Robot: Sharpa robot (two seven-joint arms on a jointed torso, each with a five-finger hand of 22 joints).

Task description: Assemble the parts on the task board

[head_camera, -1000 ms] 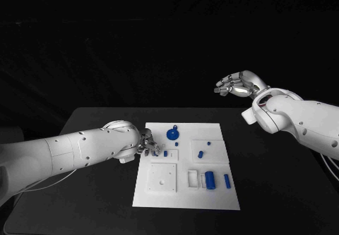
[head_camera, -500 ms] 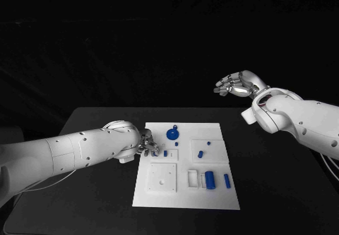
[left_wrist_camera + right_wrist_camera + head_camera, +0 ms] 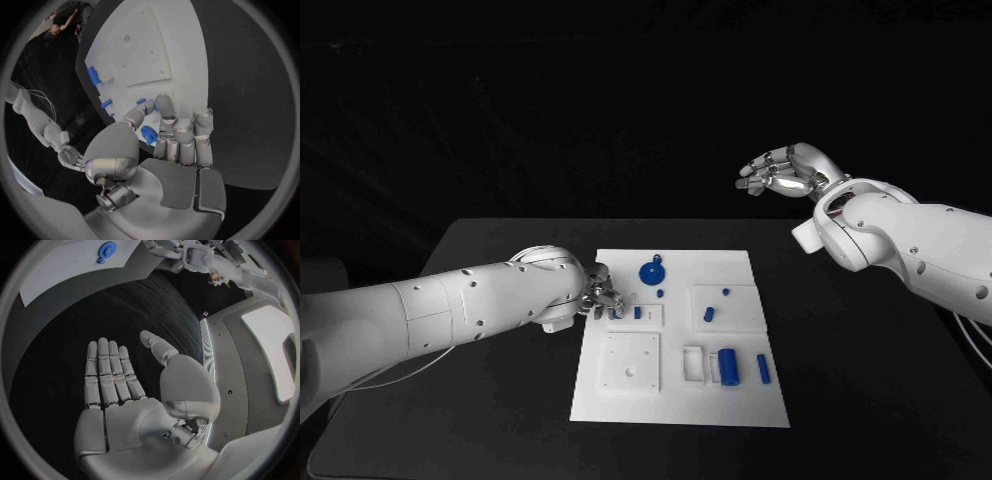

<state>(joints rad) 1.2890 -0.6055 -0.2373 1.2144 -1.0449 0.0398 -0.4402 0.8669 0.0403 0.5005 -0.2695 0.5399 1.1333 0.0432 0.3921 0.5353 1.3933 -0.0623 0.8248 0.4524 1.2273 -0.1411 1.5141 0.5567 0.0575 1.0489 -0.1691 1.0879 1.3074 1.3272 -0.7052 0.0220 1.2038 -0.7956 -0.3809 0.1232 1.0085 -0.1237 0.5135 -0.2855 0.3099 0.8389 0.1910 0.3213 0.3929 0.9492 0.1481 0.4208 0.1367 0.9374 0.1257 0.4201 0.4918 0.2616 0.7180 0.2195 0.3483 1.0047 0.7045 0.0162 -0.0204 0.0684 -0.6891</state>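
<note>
The white task board [image 3: 682, 400] lies in the middle of the black table. My left hand [image 3: 603, 298] is low over the board's left edge; in the left wrist view my left hand [image 3: 169, 145] pinches a small blue part [image 3: 149, 135] between thumb and fingers. Beside it another small blue part [image 3: 638, 312] stands in the board. A round blue part [image 3: 652, 272] sits near the far edge, and the right wrist view shows this round blue part [image 3: 106, 249] too. My right hand [image 3: 783, 170] is raised high beyond the table's far right, fingers apart, holding nothing.
A blue cylinder [image 3: 728, 367] and a blue bar [image 3: 763, 368] lie at the board's near right. Two short blue pegs [image 3: 726, 293] [image 3: 708, 315] sit on the right side. Bare black table [image 3: 488, 420] surrounds the board.
</note>
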